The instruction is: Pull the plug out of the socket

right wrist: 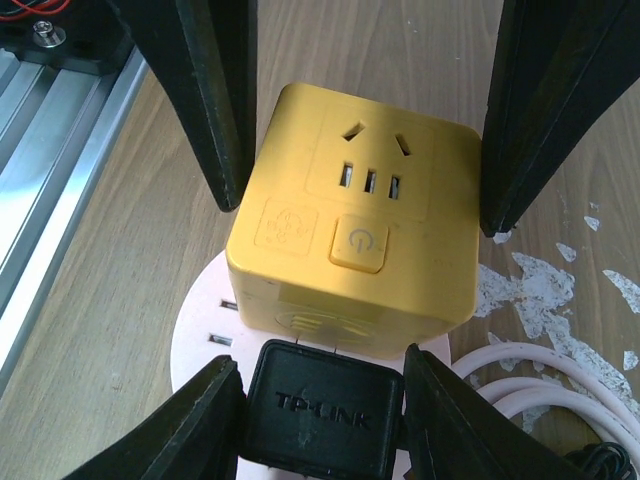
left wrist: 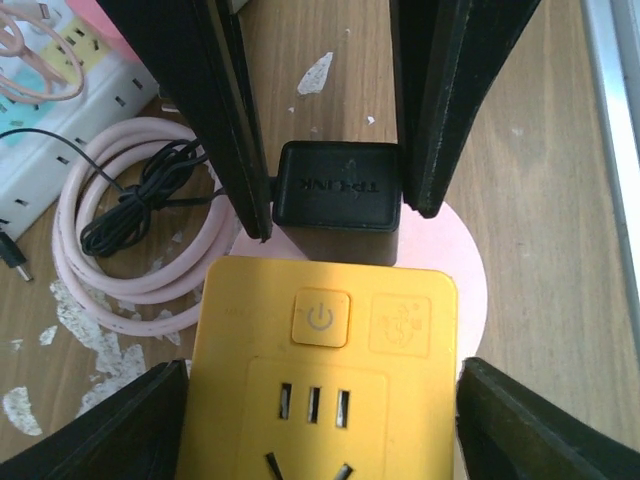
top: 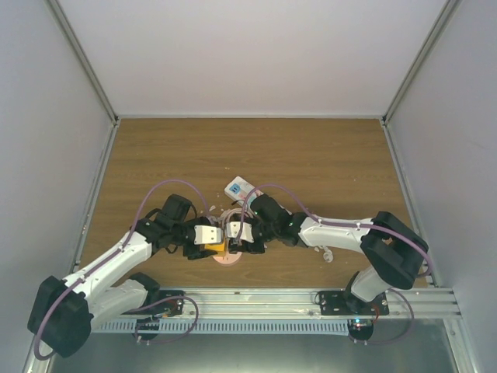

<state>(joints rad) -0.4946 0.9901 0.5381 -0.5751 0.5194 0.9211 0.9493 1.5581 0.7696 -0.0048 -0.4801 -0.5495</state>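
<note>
A yellow cube socket (left wrist: 320, 380) is held above a round pink socket (left wrist: 455, 262); the yellow socket also shows in the right wrist view (right wrist: 360, 230) and in the top view (top: 220, 248). A black TP-LINK plug (right wrist: 325, 410) sits at the socket's side face, with thin prongs showing in a small gap between them. My left gripper (left wrist: 320, 372) is shut on the yellow socket, one finger on each side. My right gripper (right wrist: 320, 365) is shut on the black plug (left wrist: 338, 185). In the top view the left gripper (top: 206, 236) and the right gripper (top: 234, 231) meet tip to tip.
A coiled pink cable (left wrist: 120, 260) and a thin black wire (left wrist: 140, 205) lie left of the socket. A white power strip (left wrist: 55, 120) lies beyond them, also in the top view (top: 239, 188). A metal rail (right wrist: 60, 130) runs along the near table edge.
</note>
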